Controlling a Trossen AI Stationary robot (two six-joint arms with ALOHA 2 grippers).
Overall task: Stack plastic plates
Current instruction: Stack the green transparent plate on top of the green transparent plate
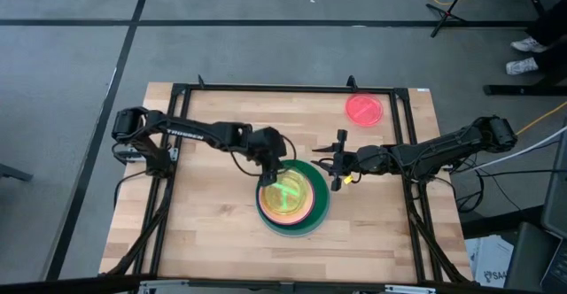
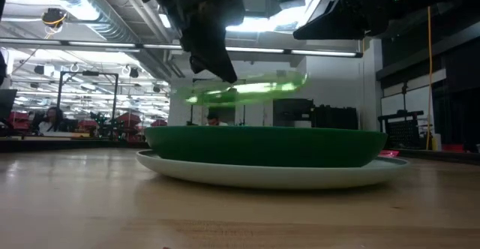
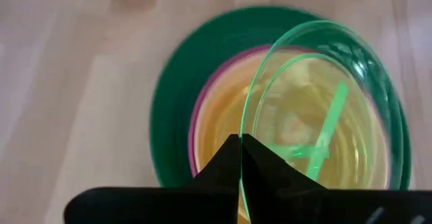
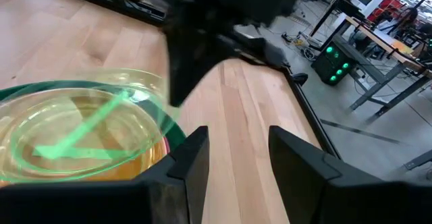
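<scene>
The left gripper (image 1: 273,168) pinches the rim of a round translucent lime-green plastic plate (image 1: 285,190) and holds it in the air, a little tilted, just above the stack of plates at the middle of the wooden table (image 1: 204,232). In the left wrist view its two dark fingers (image 3: 233,166) are pressed together on the edge of this plate. In the low view the lime-green plate (image 2: 247,88) does not touch the stack under it.

The stack has a large light blue plate (image 2: 277,175) at the bottom, then a large dark green plate (image 1: 321,207), then a magenta plate (image 3: 200,106), and yellow-orange plates (image 3: 223,113) inside, which I cannot count.

The right gripper (image 1: 337,172) waits at about 1 to 2 o'clock of the stack, just beside it, and its fingers (image 4: 192,160) are spread and hold nothing.

A small round red-pink plastic plate (image 1: 364,109) lies alone on the table, well apart from the stack, at about 1 o'clock from it.
</scene>
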